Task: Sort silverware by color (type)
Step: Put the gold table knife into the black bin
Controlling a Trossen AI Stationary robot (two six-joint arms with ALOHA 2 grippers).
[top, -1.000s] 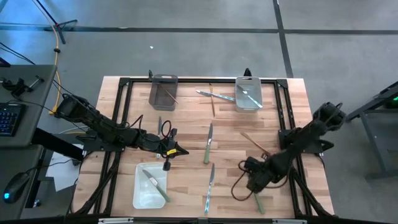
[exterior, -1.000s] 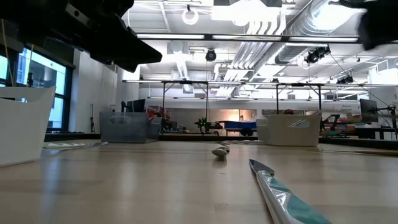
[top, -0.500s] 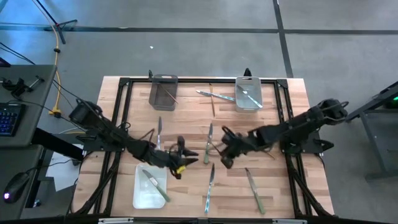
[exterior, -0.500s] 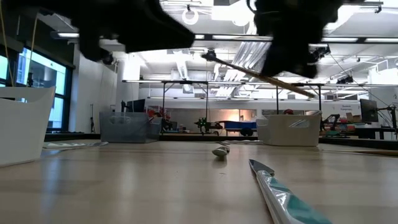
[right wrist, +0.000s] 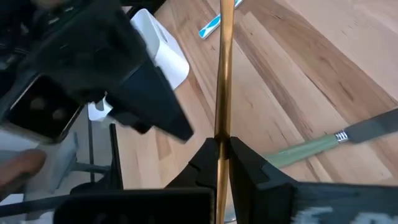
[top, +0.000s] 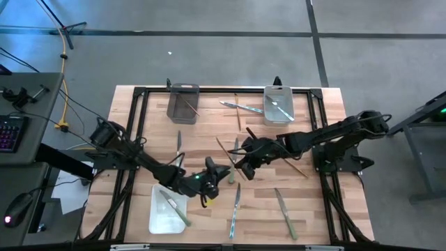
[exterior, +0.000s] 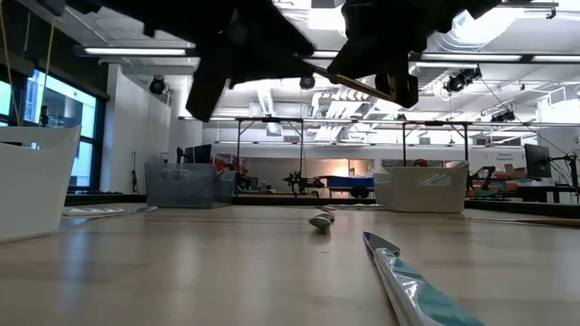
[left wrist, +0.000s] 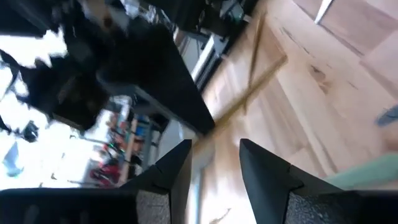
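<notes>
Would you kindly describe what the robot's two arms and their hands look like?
Both arms are dark, nearly black, jointed links with loose black cables looping alongside. The left hand has two flat, tapered dark fingers; the right hand has similar slim black fingers. A yellow tag on the left hand and whitish markings on the right are visible.

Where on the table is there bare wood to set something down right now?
The table's near-right corner is bare, right of the green-handled knife. The left strip between the grey bin and the white bin has a knife in it and the left arm across it. The middle is crowded: the left gripper and the right gripper, holding a brown stick, meet over scattered knives.
</notes>
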